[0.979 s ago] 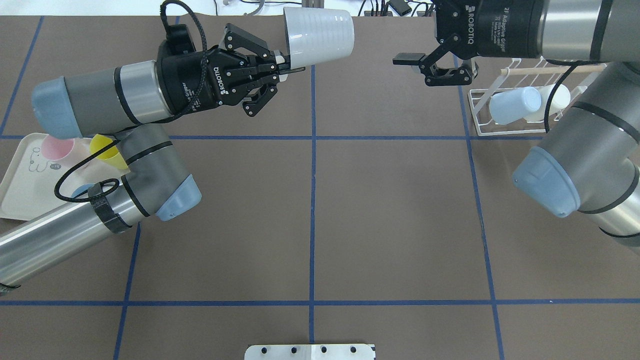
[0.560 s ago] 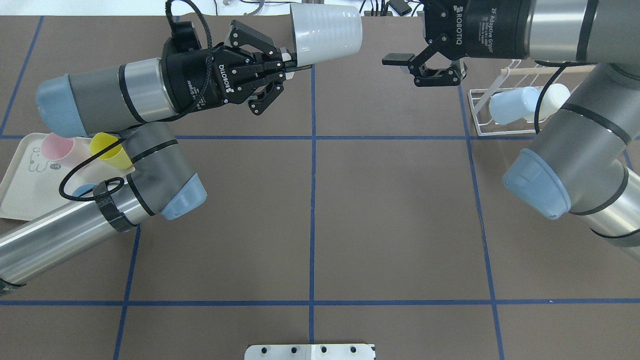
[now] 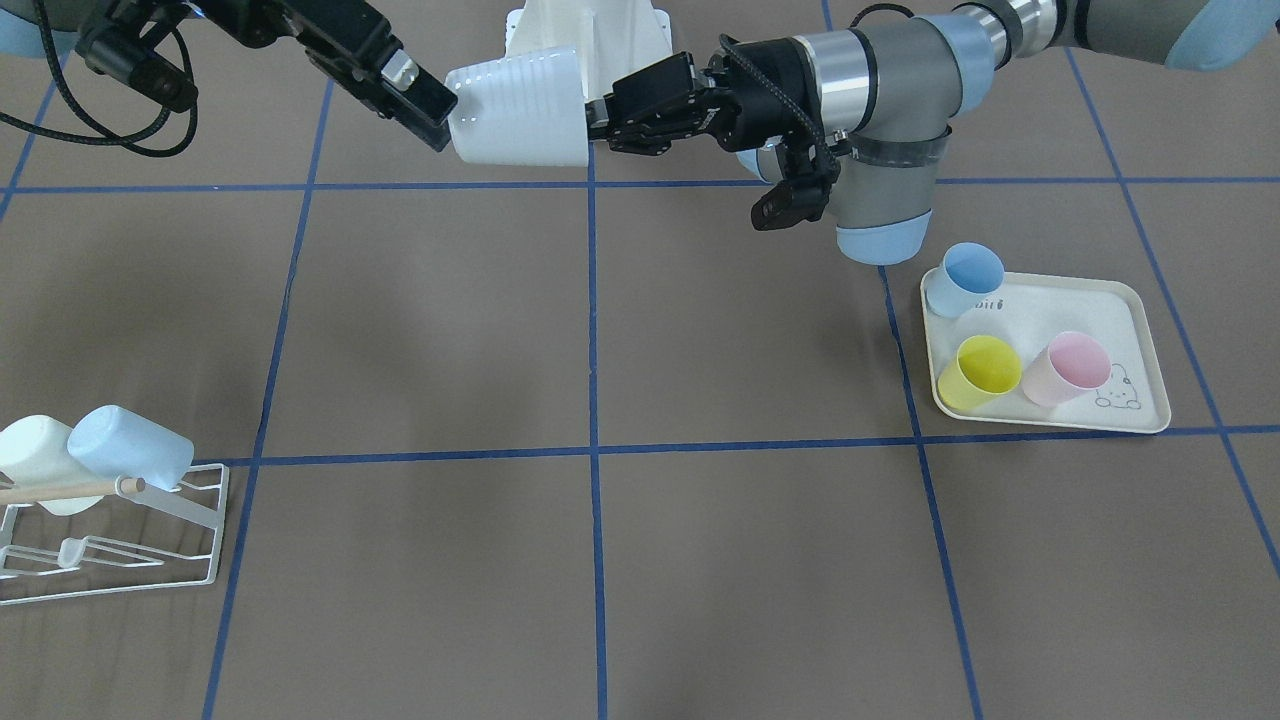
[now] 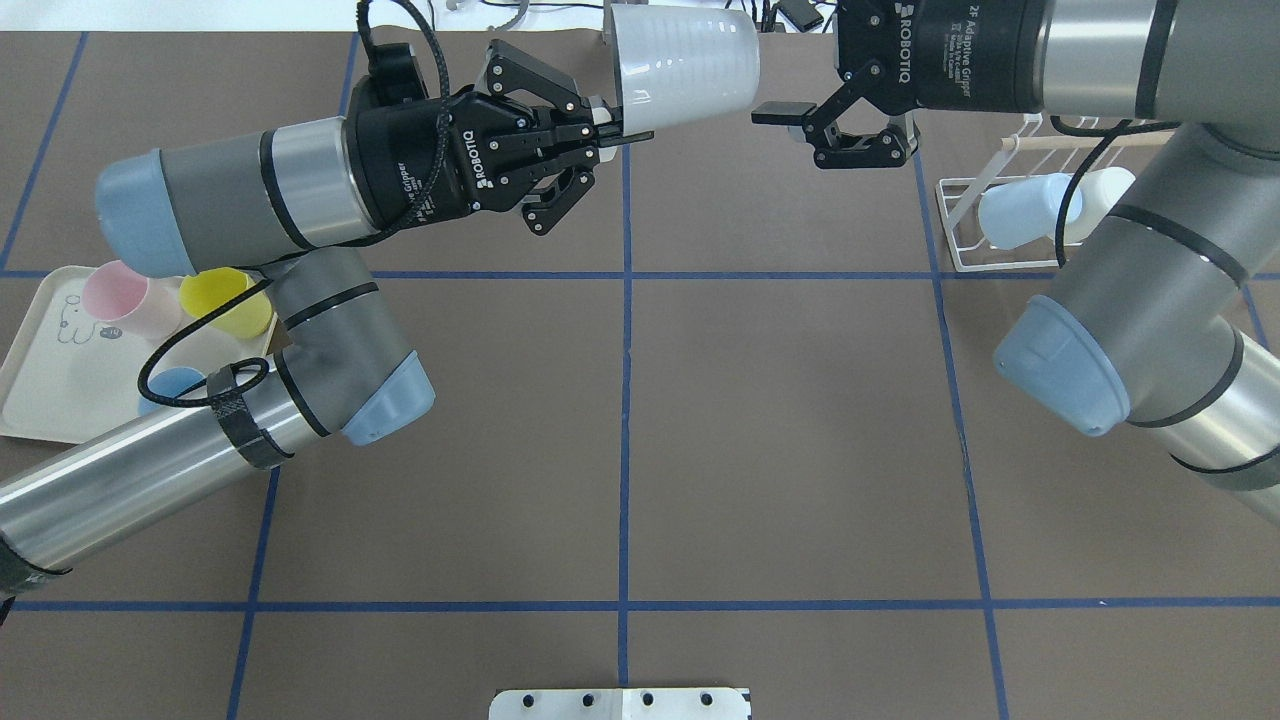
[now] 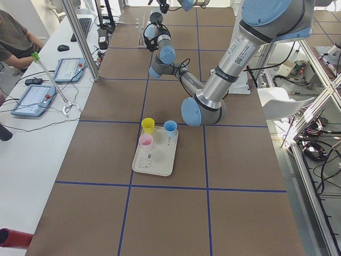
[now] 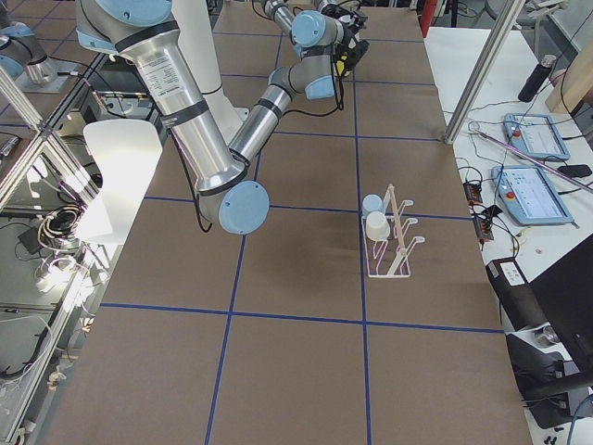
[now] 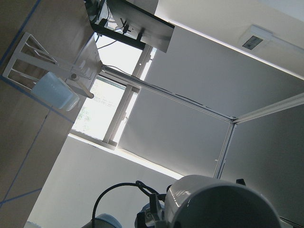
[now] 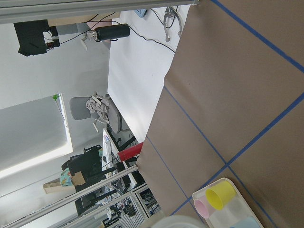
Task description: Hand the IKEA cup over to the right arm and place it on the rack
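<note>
The white ribbed IKEA cup [image 4: 685,65] hangs on its side above the far middle of the table, mouth toward my left arm. My left gripper [image 4: 620,130] is shut on its rim; the front view shows the same pinch, left gripper [image 3: 592,125] on the cup [image 3: 520,110]. My right gripper [image 4: 795,135] is open, with one finger [image 4: 782,112] right at the cup's closed base; I cannot tell whether it touches. In the front view the right gripper [image 3: 425,105] comes in from the left. The white wire rack [image 4: 965,255] stands at the far right.
The rack [image 3: 200,560] carries a light blue cup [image 3: 130,445] and a white cup [image 3: 30,450]. On the robot's left, a cream tray [image 3: 1125,310] holds a blue cup [image 3: 968,275], a yellow cup [image 3: 982,368] and a pink cup [image 3: 1072,366]. Blue tape lines cross the brown table.
My left gripper has carried the cup to the right and a little farther away. The right gripper has moved left, closing the gap to the cup's base.
</note>
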Robot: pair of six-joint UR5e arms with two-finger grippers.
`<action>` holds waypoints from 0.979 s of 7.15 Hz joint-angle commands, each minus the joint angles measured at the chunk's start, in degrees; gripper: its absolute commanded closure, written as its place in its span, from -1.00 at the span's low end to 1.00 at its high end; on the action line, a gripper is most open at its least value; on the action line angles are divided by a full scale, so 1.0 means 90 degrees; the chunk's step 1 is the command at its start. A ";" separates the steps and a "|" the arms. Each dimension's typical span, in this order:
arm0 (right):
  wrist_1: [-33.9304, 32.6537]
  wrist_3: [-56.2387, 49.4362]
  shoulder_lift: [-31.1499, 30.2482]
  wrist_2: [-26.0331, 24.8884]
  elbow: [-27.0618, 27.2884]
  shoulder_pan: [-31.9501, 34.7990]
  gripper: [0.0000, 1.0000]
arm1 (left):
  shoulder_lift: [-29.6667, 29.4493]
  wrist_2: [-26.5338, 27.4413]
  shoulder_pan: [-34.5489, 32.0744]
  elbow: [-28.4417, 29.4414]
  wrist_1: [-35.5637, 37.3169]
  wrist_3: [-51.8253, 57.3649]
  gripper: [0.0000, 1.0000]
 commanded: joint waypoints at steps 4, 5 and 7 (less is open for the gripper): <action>0.0010 0.0259 0.0007 -0.0023 0.0008 -0.0052 -0.99 | -0.0348 0.0115 0.0059 0.0211 0.0047 -0.0039 1.00; 0.0010 0.0259 0.0007 -0.0013 0.0008 -0.0052 -0.98 | -0.0358 0.0125 0.0059 0.0221 0.0047 -0.0039 1.00; 0.0184 0.0521 0.0007 -0.0081 0.0008 -0.0052 -0.62 | -0.0378 0.0125 0.0059 0.0221 0.0047 -0.0039 1.00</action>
